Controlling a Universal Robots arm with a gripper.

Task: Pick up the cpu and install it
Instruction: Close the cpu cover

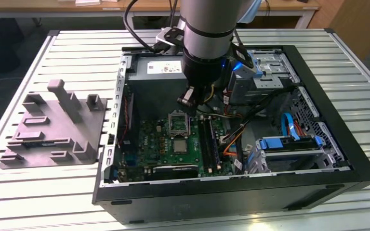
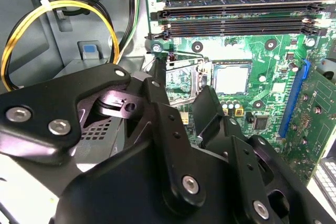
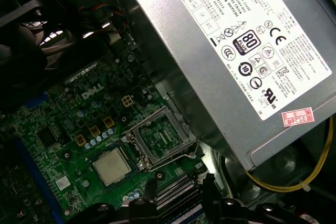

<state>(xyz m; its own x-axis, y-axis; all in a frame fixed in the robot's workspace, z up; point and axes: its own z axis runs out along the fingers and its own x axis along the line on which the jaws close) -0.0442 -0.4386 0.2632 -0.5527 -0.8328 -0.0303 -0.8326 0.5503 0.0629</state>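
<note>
arm (image 1: pixel 205 43) — upright, wrist pointed straight down | hand (image 3: pixel 178 184) — two black fingers (image 3: pixel 206 182) parted, nothing gripped between them, tips clear of contact

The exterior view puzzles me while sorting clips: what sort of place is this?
Probably a robotics lab or assembly test bench: an open computer case lies on a slatted metal table, beside a grey moulded tray, under a robot arm.

Open computer case (image 1: pixel 339 159) lay on the slatted table (image 1: pixel 31 192). Grey moulded tray (image 1: pixel 53 130) sat beside it, on the exterior view's left. Power supply (image 3: pixel 252 51) at case's far end.
</note>
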